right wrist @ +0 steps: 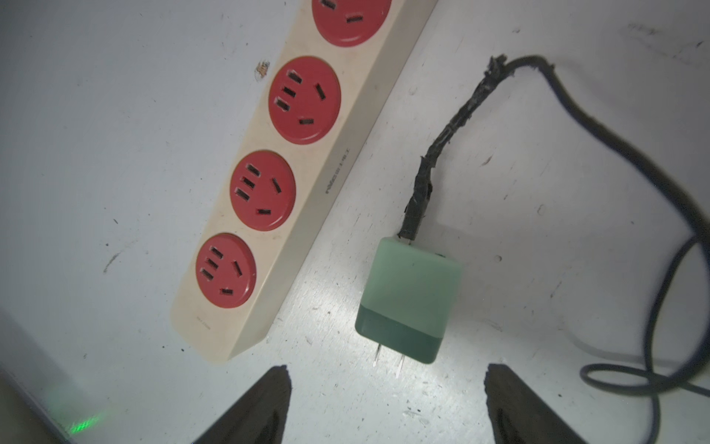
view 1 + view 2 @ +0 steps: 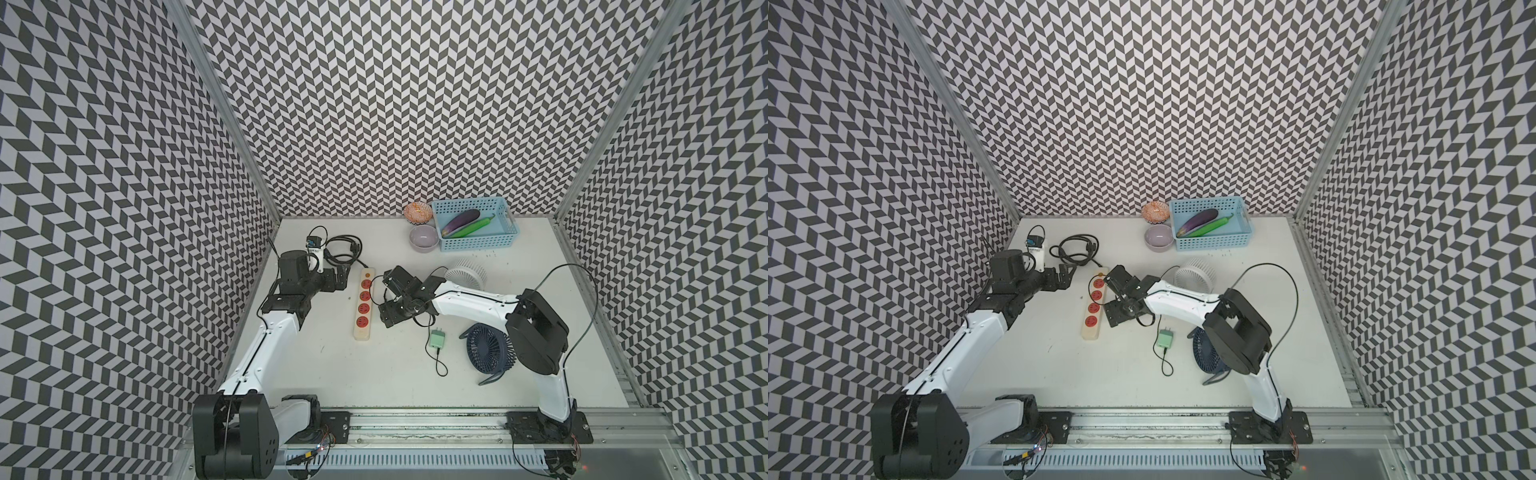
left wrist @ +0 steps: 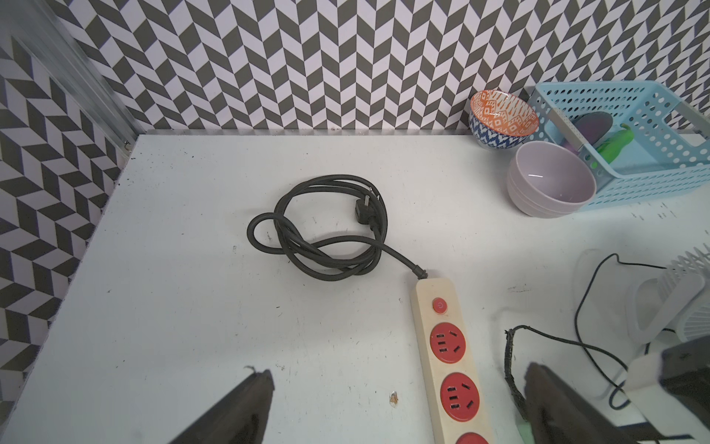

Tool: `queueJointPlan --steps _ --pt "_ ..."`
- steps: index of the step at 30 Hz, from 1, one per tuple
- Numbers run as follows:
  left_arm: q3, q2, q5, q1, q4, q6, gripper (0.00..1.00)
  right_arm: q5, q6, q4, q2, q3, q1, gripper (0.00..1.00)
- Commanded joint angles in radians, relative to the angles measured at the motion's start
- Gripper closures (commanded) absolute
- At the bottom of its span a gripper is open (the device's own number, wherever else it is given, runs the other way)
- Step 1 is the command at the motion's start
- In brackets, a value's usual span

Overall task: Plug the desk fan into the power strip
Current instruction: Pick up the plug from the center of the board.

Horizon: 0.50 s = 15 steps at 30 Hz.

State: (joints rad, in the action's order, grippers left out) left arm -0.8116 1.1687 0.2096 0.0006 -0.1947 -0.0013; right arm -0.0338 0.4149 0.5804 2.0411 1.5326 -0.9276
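— Where is the power strip (image 2: pixel 363 303) lying?
— Flat on the table (image 2: pixel 332 374), with bare surface opening out past its near end. The left gripper (image 3: pixel 399 371) is hovering wide open on its left; the right gripper (image 1: pixel 386 369) is gaping, empty, on its right.
— What is crowding it?
— A green plug (image 1: pixel 409 300) is lying just beside it; whose cord, I cannot tell. A white fan (image 2: pixel 467 270) and a navy fan (image 2: pixel 486 345) are standing further right.
— Containers?
— Behind it, rightward, a blue basket (image 2: pixel 473 245) is holding an eggplant (image 2: pixel 459 222) and a green vegetable (image 2: pixel 476 227), with a lilac bowl (image 2: pixel 423 238) and a patterned bowl (image 2: pixel 417 212) sitting alongside.
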Motion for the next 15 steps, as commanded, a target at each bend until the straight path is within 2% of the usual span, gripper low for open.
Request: queueJointPlan --steps 1,15 --pt "-0.001 -0.007 0.014 -0.002 0.024 -0.008 0.00 0.014 0.019 -0.023 0.026 0.022 -0.009 0.17" --pt "0.002 -0.011 0.014 -0.005 0.025 -0.005 0.00 0.016 0.026 -0.039 0.080 0.026 -0.008 0.31"
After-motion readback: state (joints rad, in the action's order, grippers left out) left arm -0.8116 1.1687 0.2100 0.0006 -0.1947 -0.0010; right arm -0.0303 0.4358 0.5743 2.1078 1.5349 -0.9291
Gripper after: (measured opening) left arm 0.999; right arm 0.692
